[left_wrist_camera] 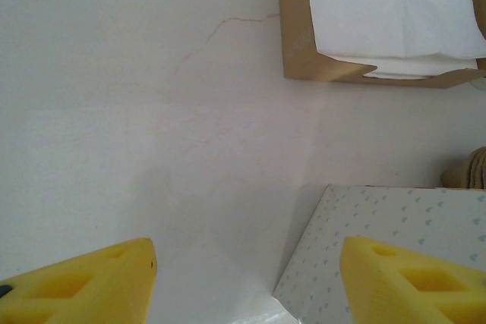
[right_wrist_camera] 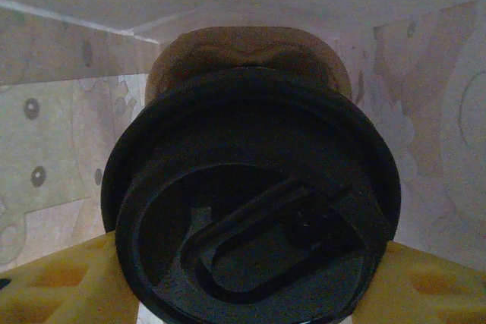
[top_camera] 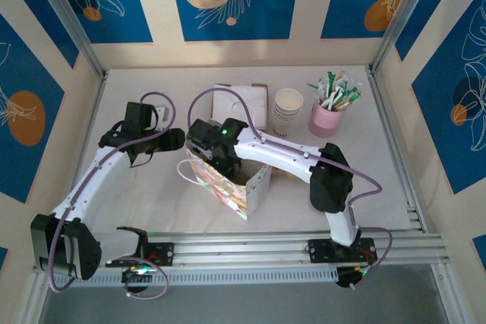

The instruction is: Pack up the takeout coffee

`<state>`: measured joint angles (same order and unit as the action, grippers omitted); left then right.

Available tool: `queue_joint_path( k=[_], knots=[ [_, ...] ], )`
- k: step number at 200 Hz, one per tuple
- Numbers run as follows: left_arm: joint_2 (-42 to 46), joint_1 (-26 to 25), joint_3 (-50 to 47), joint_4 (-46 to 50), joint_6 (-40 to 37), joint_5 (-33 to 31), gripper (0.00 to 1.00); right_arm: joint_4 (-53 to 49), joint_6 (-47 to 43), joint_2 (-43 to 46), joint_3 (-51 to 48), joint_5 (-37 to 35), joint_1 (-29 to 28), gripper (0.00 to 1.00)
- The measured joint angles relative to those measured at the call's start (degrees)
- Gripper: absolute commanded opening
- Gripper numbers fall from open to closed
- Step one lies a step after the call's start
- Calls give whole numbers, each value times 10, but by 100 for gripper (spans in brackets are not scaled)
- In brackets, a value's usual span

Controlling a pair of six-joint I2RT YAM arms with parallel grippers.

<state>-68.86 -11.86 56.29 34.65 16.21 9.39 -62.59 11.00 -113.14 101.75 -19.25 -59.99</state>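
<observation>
The takeout coffee (right_wrist_camera: 250,202) shows its round black lid close up in the right wrist view. My right gripper (right_wrist_camera: 250,282) is shut on it, a yellow finger (right_wrist_camera: 61,282) pressed against each side of the lid. Patterned paper bag walls (right_wrist_camera: 53,165) surround the cup, and a brown rounded shape (right_wrist_camera: 243,55) lies behind it. From above, the right gripper (top_camera: 219,155) reaches down into the open bag (top_camera: 257,187). My left gripper (left_wrist_camera: 247,263) is open with nothing between its fingers, just left of the bag's dotted wall (left_wrist_camera: 395,218); seen from above, the left gripper (top_camera: 176,140) hovers beside the bag's handle.
A cardboard tray of white napkins (top_camera: 243,100) sits behind the bag, its brown rim (left_wrist_camera: 296,36) in the left wrist view. A stack of white paper cups (top_camera: 288,109) and a pink cup of stirrers (top_camera: 326,117) stand at the back right.
</observation>
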Motion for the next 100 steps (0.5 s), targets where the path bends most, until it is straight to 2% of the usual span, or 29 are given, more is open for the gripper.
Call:
queue_joint_path(
  k=[100],
  knots=[
    [0, 0, 0, 0, 0, 0, 65, 35, 2, 16, -40, 2, 0, 59]
  ],
)
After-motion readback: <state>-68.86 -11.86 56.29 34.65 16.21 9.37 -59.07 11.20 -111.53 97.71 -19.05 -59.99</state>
